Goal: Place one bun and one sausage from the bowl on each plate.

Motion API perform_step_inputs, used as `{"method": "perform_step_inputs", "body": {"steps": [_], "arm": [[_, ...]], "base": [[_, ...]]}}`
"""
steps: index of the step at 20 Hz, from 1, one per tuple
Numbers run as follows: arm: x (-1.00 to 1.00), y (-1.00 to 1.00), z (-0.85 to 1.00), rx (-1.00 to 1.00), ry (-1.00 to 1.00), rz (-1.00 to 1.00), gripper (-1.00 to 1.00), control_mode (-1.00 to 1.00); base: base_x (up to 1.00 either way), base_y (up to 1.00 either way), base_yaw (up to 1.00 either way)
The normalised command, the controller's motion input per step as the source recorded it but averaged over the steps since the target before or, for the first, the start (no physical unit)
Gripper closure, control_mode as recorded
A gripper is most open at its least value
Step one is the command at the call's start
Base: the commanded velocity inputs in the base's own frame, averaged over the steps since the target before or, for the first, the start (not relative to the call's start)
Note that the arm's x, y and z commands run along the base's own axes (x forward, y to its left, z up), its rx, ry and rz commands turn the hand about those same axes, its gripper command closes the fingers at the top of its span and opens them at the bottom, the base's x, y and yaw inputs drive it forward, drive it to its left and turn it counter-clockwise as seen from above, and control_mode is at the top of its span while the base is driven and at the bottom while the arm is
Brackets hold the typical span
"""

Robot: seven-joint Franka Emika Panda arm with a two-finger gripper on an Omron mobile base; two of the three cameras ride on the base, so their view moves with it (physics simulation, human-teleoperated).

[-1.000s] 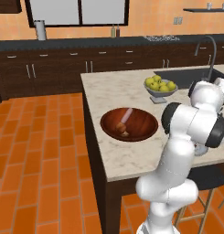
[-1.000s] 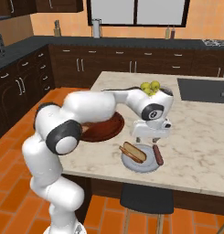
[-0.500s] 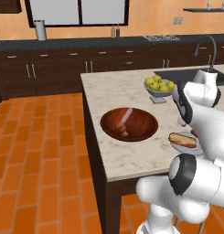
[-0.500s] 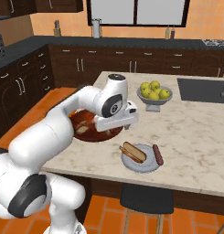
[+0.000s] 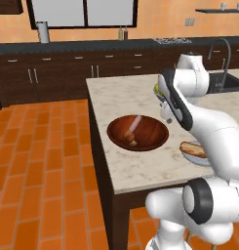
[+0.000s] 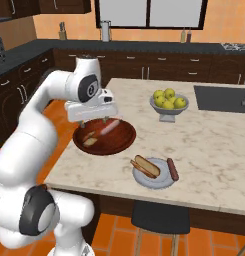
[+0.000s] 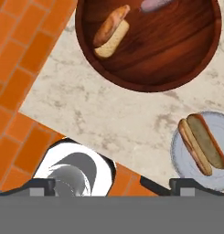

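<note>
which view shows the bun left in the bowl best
The hand view: the bun lies large and unobstructed in the wooden bowl. The left base view shows it small; in the right base view it sits small under the hand.

A: What surrounds the counter (image 6: 214, 145)?

B: It's a pale marbled island on a dark wood base, standing on an orange brick-pattern floor (image 5: 43, 161). A dark stool seat (image 6: 159, 218) sits tucked under its near edge.

A: And behind the counter?

B: A run of dark brown cabinets (image 5: 67, 75) with small metal handles, under a black worktop (image 6: 154, 47). Above that, an orange wall (image 5: 160, 14) with a dark-framed window (image 6: 150, 12).

A: Anything set into the counter itself?

B: A dark sink (image 6: 221, 97) at its far right end, with a curved faucet (image 5: 222, 46) over it.
</note>
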Motion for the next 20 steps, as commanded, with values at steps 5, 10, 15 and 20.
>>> {"method": "perform_step_inputs", "body": {"steps": [5, 10, 15, 20], "arm": [[0.61, 0.32, -0.44, 0.29, 0.23, 0.00, -1.00, -1.00], [0.14, 0.68, -0.80, 0.11, 0.09, -0.04, -1.00, -1.00], [0.39, 0.50, -0.55, -0.02, 0.00, -0.10, -1.00, -1.00], [0.71, 0.00, -0.55, -0.04, 0.00, 0.01, -1.00, -1.00]], "base": [[0.00, 0.00, 0.00], [0.00, 0.00, 0.00], [0.00, 0.00, 0.00], [0.00, 0.00, 0.00]]}}
